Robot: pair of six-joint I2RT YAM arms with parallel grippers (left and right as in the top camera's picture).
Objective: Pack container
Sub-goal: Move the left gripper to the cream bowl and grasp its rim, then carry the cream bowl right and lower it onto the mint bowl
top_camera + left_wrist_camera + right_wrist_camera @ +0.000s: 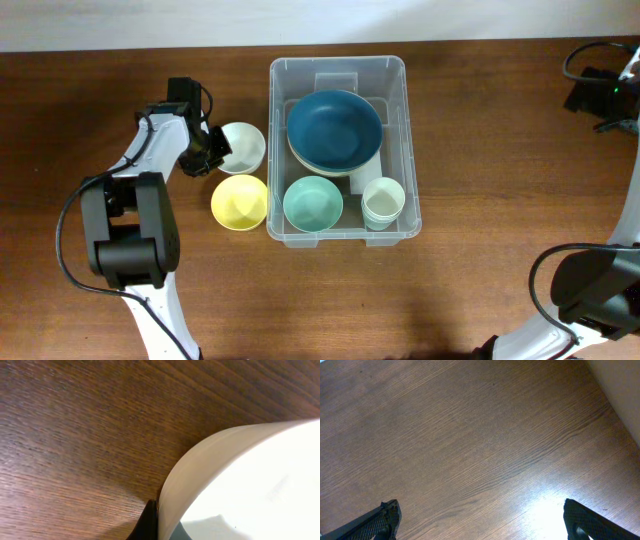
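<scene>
The clear plastic container (pixel 338 63) stands at the table's middle. It holds a dark blue bowl (pixel 334 128) on a pale bowl, a mint green bowl (pixel 313 202) and a stack of white cups (pixel 383 201). A white bowl (pixel 243 146) and a yellow bowl (pixel 239 201) sit on the table just left of it. My left gripper (pixel 210 152) is at the white bowl's left rim. In the left wrist view one black finger (pixel 149 522) presses the outside of the bowl's wall (pixel 210 460). My right gripper (pixel 485 522) is open and empty over bare wood.
The wooden table (pixel 480 280) spreads around the container. My right arm (pixel 597 92) is at the far right back corner, near the pale wall edge (pixel 620 385). The left arm's base (pixel 128 230) stands at the left front.
</scene>
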